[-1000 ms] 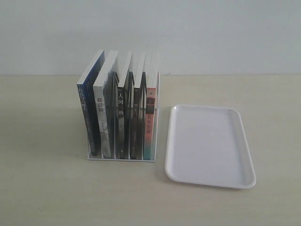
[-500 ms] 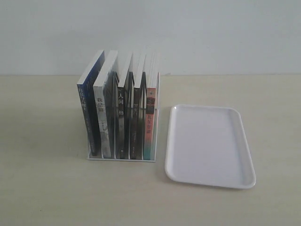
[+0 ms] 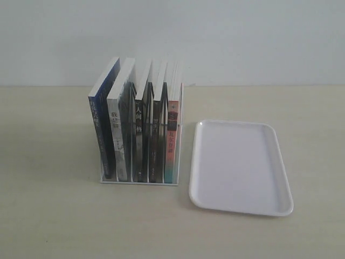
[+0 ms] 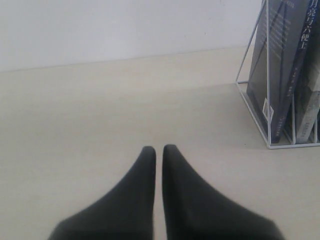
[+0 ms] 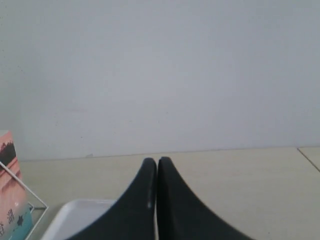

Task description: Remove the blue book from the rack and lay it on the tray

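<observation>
The blue book (image 3: 102,127) stands upright in the leftmost slot of the wire rack (image 3: 139,182), its dark blue spine facing the camera; the left wrist view shows the blue book (image 4: 277,65) inside the rack (image 4: 252,107). The white tray (image 3: 240,166) lies flat to the right of the rack, and a corner of the tray (image 5: 75,220) shows in the right wrist view. Neither arm appears in the exterior view. My left gripper (image 4: 159,149) hovers over bare table well short of the rack, shut and holding nothing. Shut and empty too, my right gripper (image 5: 157,160) is high above the table, well short of the tray.
Several other books fill the rack: a white-spined one (image 3: 119,137), dark-spined ones (image 3: 139,137), and a pink-and-teal-spined one (image 3: 171,140), whose pink cover (image 5: 10,200) edges the right wrist view. A pale wall (image 3: 215,38) stands behind the beige table (image 3: 48,216).
</observation>
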### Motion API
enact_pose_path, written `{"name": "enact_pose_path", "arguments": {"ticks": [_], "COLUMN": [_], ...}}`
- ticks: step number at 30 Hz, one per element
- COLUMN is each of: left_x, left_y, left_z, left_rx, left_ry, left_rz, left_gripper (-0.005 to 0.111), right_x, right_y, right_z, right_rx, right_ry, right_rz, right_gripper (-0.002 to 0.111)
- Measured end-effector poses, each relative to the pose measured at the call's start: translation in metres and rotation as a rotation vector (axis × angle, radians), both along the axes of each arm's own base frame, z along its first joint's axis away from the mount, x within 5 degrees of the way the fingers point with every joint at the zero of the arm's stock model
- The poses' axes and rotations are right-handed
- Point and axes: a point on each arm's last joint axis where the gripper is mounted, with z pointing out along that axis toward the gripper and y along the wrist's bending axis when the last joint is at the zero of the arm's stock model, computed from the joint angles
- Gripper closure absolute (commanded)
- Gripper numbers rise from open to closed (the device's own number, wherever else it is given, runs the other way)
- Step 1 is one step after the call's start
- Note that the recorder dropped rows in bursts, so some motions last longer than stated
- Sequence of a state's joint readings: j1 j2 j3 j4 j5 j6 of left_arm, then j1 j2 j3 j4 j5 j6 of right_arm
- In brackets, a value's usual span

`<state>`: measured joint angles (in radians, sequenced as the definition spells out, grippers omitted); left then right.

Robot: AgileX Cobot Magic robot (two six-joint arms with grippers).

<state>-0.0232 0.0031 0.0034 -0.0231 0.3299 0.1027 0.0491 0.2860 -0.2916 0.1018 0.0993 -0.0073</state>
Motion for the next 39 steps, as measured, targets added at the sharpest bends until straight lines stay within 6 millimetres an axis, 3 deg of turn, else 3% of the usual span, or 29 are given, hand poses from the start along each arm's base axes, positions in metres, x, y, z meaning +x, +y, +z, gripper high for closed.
{"name": "enact_pose_path", "arguments": {"ticks": [7,16,31,39], "left_x": [0.000,0.000,0.000,0.000], "left_y": [0.000,0.000,0.000,0.000], "left_z": [0.000,0.000,0.000,0.000], "left_rx": [0.000,0.000,0.000,0.000], "left_ry": [0.000,0.000,0.000,0.000], "left_rz": [0.000,0.000,0.000,0.000], "left_gripper": [0.102,0.102,0.102,0.102], "right_x": [0.006,0.052,0.169,0.195], "right_y": [0.000,0.016,0.115,0.150], "right_z": [-0.001,-0.019,0.061,0.071], "right_rx": [0.065,0.089,-0.026,-0.001], "right_ry": [0.026,0.363,0.750,0.878], "right_rz": [-0.002,0.082,0.386,0.417], "right_gripper": [0.108,0.108,0.108,0.108]}}
